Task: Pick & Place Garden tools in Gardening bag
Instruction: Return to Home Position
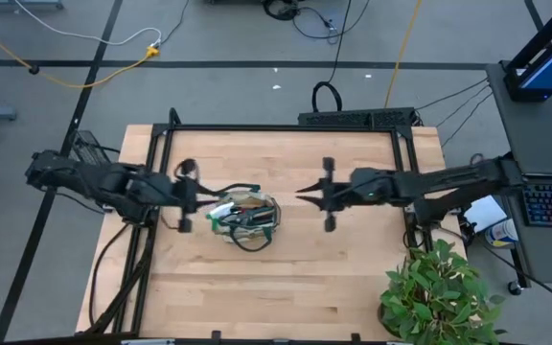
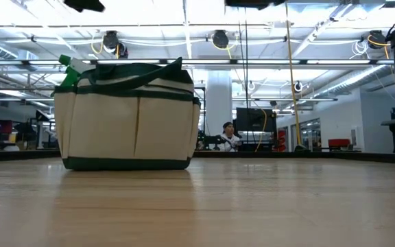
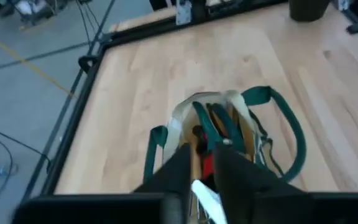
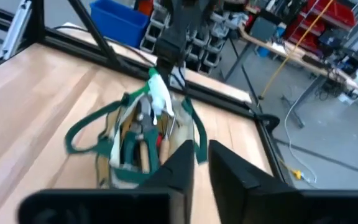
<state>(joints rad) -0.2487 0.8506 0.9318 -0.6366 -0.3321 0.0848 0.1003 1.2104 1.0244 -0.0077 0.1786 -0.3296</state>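
1. We find the left gripper [image 1: 204, 198] hanging above the light wooden table [image 1: 286, 278], just beside the left edge of the bag. Its fingers [image 3: 174, 175] are drawn close together with only a narrow slit between them, and they pinch nothing.

2. We locate the small round tan fabric gardening bag with dark green trim [image 1: 272, 216] upright on the table, left of centre and between the two grippers. Its loop handles fall outward, which leaves the mouth open from above.

3. We see the garden tools inside the bag, with no tool lying loose on the table.
   - The green-and-white item [image 2: 70, 68] sticks out above the rim on the side of the left arm.
   - The green-handled pruning shears [image 4: 143, 121] stand handle-up.
   - The red item [image 3: 207, 163] sits low among them.

4. We find the right gripper [image 1: 302, 192] raised above the table, near the bag's right side but apart from it. Its fingers [image 4: 176, 167] are pressed almost together and hold nothing.

5. We note the leafy green potted plant [image 1: 439, 297] at the table's near right corner, well apart from the work.

6. We judge the loading complete. Both arms need only retract to their rest posture, clearing the loop handles.
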